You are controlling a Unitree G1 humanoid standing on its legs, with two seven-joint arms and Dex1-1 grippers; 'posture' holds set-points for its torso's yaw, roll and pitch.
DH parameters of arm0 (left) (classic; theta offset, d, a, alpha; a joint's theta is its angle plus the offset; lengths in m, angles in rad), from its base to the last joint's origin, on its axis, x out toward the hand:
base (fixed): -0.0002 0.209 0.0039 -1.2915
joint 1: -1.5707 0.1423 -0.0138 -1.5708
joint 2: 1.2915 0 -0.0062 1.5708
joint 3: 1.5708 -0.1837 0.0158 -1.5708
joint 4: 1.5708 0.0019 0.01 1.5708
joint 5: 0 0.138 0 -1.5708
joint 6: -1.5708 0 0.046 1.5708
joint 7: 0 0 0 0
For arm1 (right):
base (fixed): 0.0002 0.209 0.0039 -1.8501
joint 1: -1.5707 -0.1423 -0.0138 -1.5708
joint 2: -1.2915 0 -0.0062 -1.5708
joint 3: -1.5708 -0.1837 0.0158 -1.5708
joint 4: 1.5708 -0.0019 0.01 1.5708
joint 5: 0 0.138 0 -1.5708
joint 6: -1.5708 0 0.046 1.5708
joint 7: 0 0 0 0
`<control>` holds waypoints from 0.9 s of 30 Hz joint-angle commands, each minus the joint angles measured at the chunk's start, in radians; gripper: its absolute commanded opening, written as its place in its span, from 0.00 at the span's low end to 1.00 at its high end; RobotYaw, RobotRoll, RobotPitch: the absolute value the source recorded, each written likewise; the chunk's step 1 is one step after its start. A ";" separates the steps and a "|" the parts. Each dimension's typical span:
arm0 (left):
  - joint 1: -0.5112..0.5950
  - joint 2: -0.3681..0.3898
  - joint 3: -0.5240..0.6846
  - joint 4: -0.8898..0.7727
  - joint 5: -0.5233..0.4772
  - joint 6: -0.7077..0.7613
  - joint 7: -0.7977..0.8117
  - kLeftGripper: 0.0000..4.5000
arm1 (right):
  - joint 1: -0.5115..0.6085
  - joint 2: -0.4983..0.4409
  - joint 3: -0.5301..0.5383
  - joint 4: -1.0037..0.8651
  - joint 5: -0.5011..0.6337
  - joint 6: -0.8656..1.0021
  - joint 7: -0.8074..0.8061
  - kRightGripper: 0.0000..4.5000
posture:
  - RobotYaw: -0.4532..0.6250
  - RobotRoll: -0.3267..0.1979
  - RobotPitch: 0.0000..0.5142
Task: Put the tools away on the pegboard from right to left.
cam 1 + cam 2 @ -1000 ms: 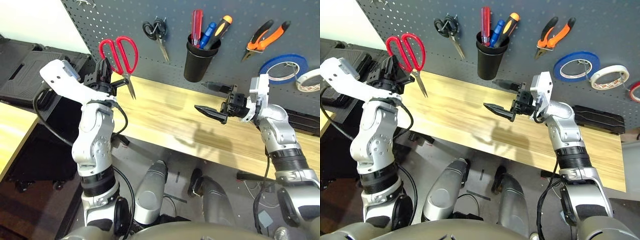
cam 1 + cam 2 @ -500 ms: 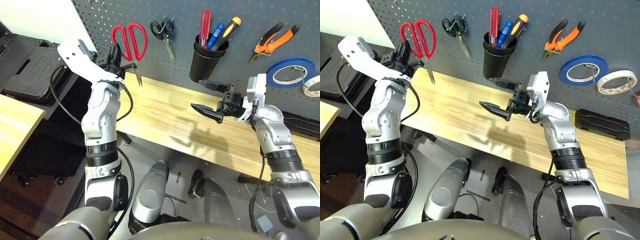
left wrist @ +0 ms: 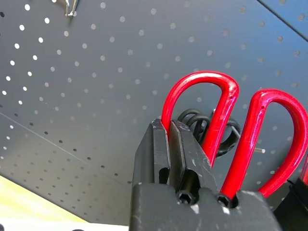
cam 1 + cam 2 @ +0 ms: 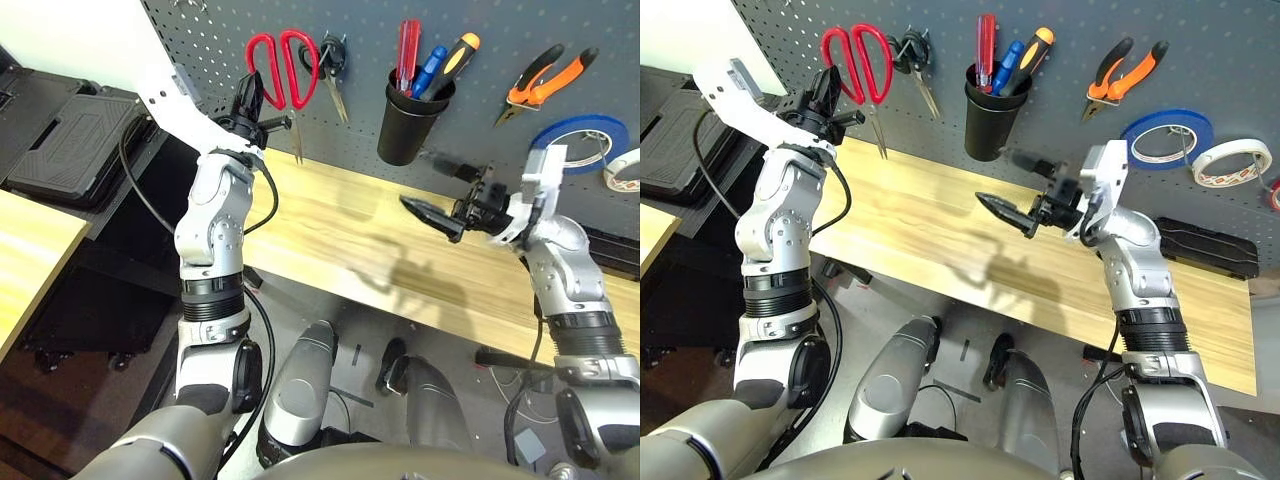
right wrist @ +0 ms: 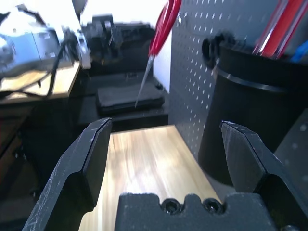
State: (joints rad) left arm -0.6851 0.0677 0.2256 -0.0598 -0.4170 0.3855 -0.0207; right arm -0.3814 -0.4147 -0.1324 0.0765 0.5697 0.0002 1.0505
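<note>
pegboard | left gripper clamps red-handled scissors, seemingly touching board

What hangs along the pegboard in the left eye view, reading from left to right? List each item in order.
red-handled scissors → black-handled scissors → black cup of screwdrivers → orange-and-black-handled pliers → blue tape roll → white tape roll

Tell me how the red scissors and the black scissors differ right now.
The red scissors are larger, with bright red handle loops; the black scissors are smaller and dark. The red pair is gripped by the left gripper against the pegboard, while the black pair hangs on the board untouched. Both point blades down, side by side.
</note>
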 commanded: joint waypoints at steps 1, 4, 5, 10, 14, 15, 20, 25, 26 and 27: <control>-0.016 -0.002 -0.007 0.026 -0.001 -0.009 -0.012 0.00 | 0.025 -0.014 -0.023 -0.042 0.033 0.027 -0.001 1.00 | 0.72 0.62 0.41; -0.028 -0.001 -0.007 0.043 0.000 -0.013 -0.016 0.00 | 0.023 -0.025 -0.033 -0.065 0.049 0.049 -0.008 1.00 | 0.71 0.62 0.41; -0.031 -0.001 -0.007 0.049 0.000 -0.015 -0.017 0.00 | 0.022 -0.027 -0.036 -0.071 0.054 0.054 -0.010 1.00 | 0.71 0.62 0.41; -0.047 0.005 -0.005 0.088 0.006 -0.028 -0.024 0.00 | 0.013 -0.040 -0.053 -0.089 0.071 0.076 -0.018 1.00 | 0.69 0.62 0.40; -0.059 0.009 -0.005 0.124 0.011 -0.043 -0.030 0.00 | 0.009 -0.041 -0.060 -0.100 0.078 0.084 -0.024 1.00 | 0.69 0.62 0.39; -0.066 0.012 -0.003 0.145 0.014 -0.051 -0.033 0.00 | 0.008 -0.041 -0.063 -0.106 0.083 0.088 -0.028 1.00 | 0.69 0.62 0.39; -0.106 0.024 0.003 0.231 0.022 -0.084 -0.040 0.00 | 0.006 -0.038 -0.064 -0.123 0.097 0.098 -0.043 1.00 | 0.69 0.62 0.39; -0.155 0.028 0.000 0.337 0.035 -0.115 -0.057 0.00 | 0.002 -0.027 -0.056 -0.127 0.098 0.094 -0.057 1.00 | 0.68 0.62 0.39; -0.164 0.029 0.000 0.360 0.036 -0.115 -0.061 0.00 | 0.001 -0.022 -0.054 -0.129 0.097 0.093 -0.062 1.00 | 0.68 0.62 0.39; -0.173 0.034 -0.008 0.386 0.045 -0.114 -0.068 0.00 | 0.001 -0.016 -0.051 -0.131 0.096 0.091 -0.065 1.00 | 0.68 0.62 0.39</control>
State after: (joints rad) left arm -0.8447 0.0976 0.2288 0.2900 -0.3893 0.2804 -0.0715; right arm -0.3847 -0.4335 -0.1755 -0.0350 0.6565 0.0907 0.9900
